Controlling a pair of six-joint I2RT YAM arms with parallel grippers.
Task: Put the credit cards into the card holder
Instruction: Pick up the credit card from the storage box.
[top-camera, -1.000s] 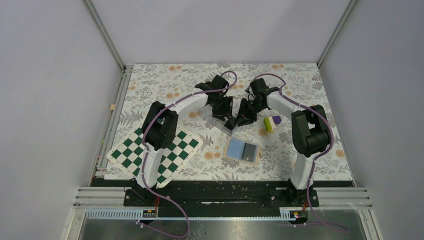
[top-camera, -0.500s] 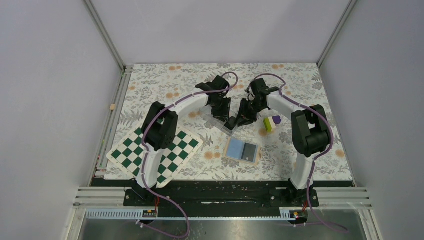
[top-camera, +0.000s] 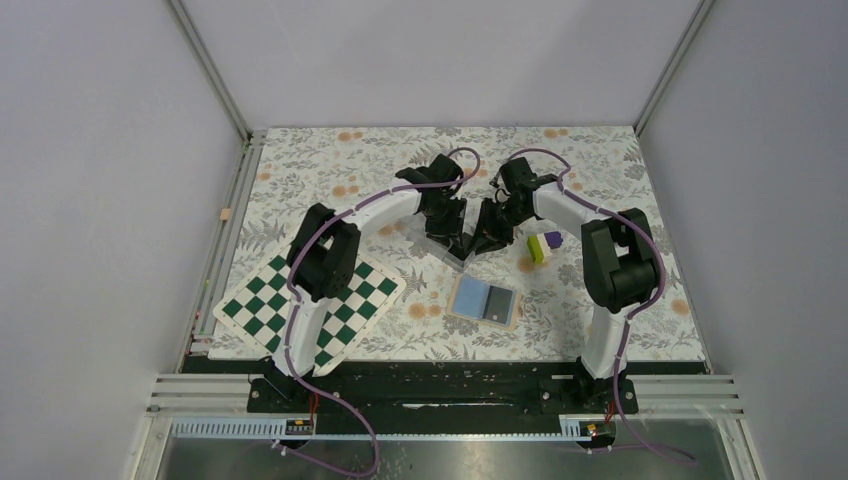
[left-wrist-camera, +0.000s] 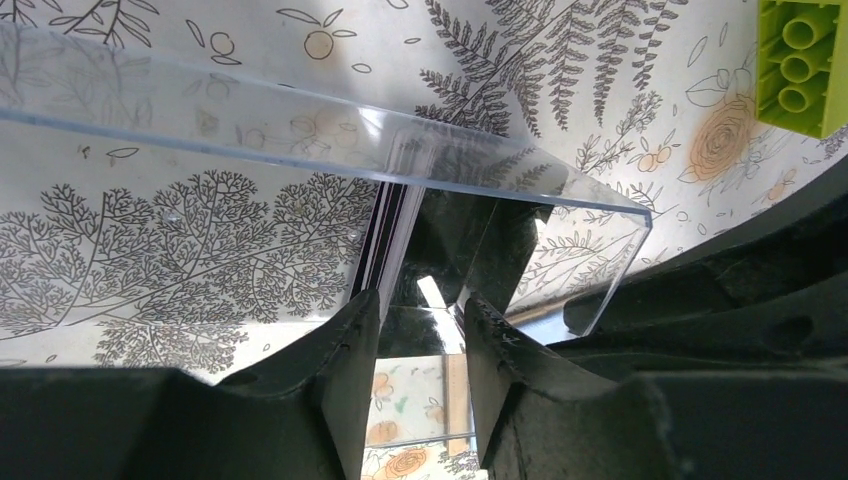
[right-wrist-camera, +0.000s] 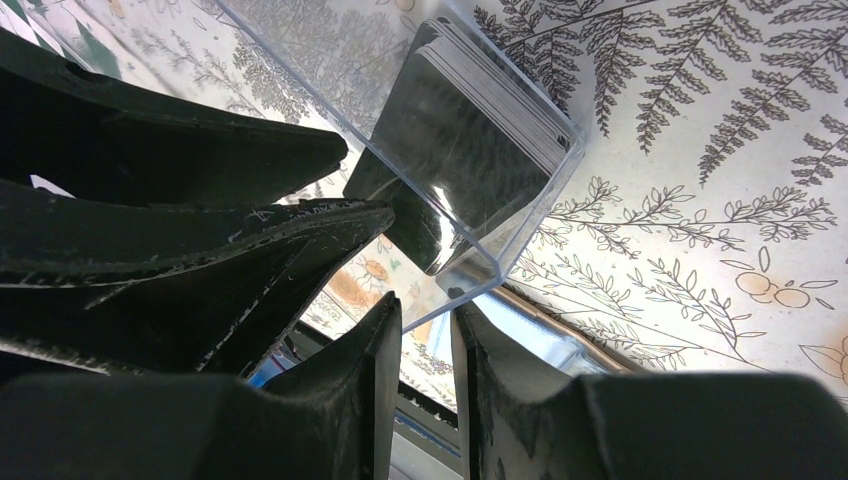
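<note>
The credit cards (right-wrist-camera: 480, 130) stand as a dark stack inside one end of the clear box (right-wrist-camera: 330, 40), which lies on the flowered table (top-camera: 330, 160) between the two claws. Their faces are glossy and dark, and no print on them can be read. One more dark card (top-camera: 499, 302) lies on the right half of the card holder (top-camera: 484, 301), which is open with its blue lining up, near the front of the table and apart from the box.

The left gripper (left-wrist-camera: 422, 305) has its fingers a little apart at the end of the box where the stack is; I cannot tell whether they pinch anything. The right gripper (right-wrist-camera: 425, 310) has its fingers almost together, with the lower wall of the box between them.

Compared with one second ago, the left arm's elbow is slightly more to the right. Both claws are at the box as before. The card holder, the green block (top-camera: 541, 245) and the chequered board (top-camera: 260, 305) have not moved.
</note>
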